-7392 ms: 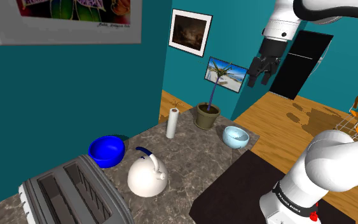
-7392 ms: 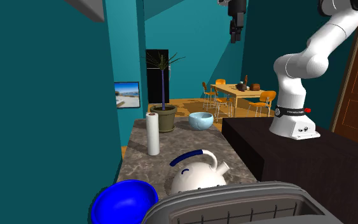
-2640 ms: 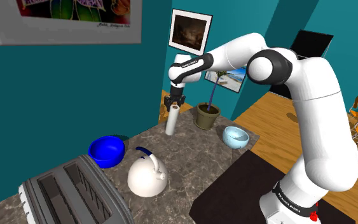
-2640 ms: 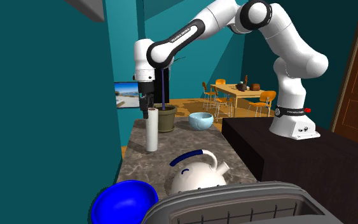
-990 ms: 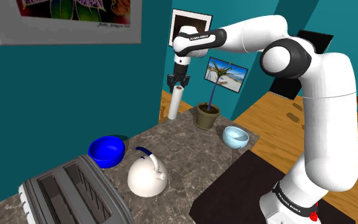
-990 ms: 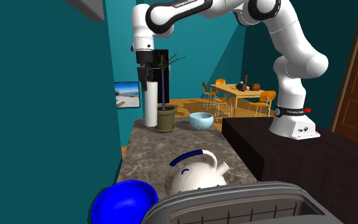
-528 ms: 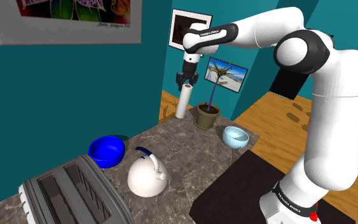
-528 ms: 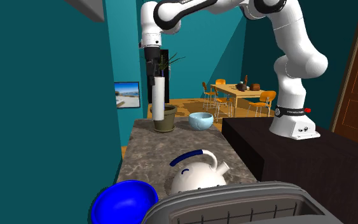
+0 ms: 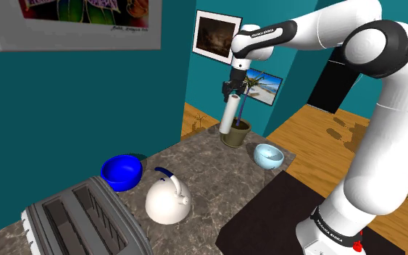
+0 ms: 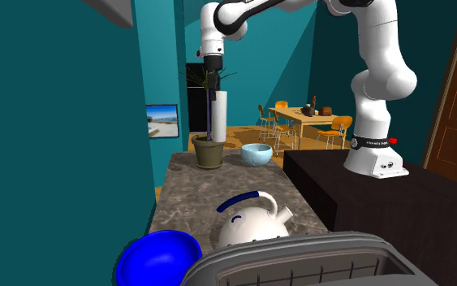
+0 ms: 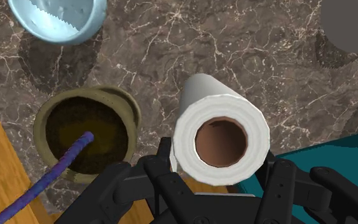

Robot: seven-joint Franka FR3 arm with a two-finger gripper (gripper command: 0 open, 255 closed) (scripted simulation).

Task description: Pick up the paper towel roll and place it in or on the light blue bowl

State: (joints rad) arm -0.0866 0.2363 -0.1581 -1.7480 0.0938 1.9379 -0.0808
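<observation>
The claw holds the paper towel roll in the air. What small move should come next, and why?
Probably carry it sideways, at this height, toward the light blue bowl. The claw clasps the paper towel roll upright above the counter beside the potted plant, and the bowl lies past that plant, so the roll is not yet over it.

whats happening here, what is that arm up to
A white arm has its black claw shut on the top of a paper towel roll, holding it upright in the air above the counter, close beside the plant pot. The light blue bowl sits on the counter just past the pot, with nothing in it yet.
</observation>
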